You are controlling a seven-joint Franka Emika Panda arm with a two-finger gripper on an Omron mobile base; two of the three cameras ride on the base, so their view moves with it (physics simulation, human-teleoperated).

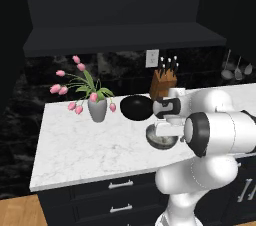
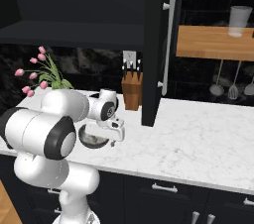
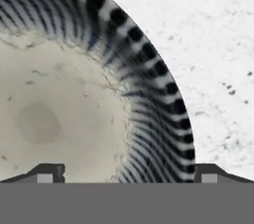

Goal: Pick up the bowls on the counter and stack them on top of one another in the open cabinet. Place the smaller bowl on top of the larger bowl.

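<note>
Hovering at centre frame in the left base view, the hand sits directly over the smaller bowl, fingers spread wide with nothing between them. The hand body hides only the back rim of that bowl. The larger bowl stands just behind, beside the vase, on the counter. The cabinet shelf spans the upper frame.

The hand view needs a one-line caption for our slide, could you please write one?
Open fingers straddle the rim of the smaller bowl, close above its pale speckled interior, on the counter.
</note>
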